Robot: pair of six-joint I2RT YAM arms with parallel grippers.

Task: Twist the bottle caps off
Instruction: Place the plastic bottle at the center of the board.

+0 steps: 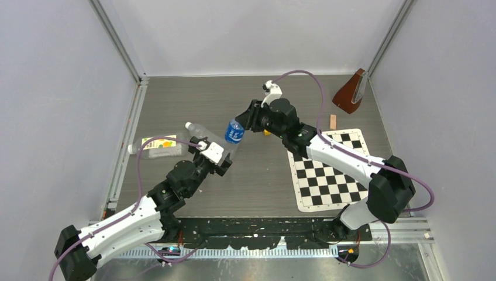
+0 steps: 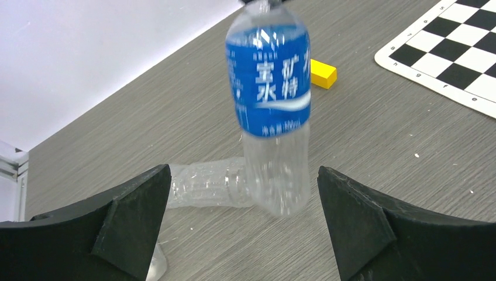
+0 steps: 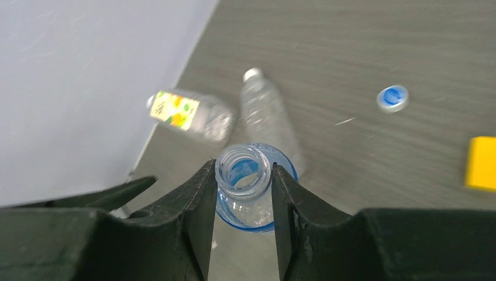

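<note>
Across the bench [image 1: 257, 187] three bottles [image 1: 161, 147] were counted: the blue-labelled bottle [image 2: 272, 88] clamped in the right claw [image 3: 243, 170], two laid beside it, one loose cap [image 3: 392, 98] nearby; the left claw [image 2: 244, 175] was spread wide.

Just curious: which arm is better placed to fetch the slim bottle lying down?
Probably left: the left gripper stands open, empty, near the slim bottle; the right gripper grips the blue-labelled bottle.

White arm shells [image 1: 126, 225], black joints [image 1: 187, 175], purple cables [image 1: 319, 99]; black wedge-shaped tool fingers [image 2: 134, 205].
</note>
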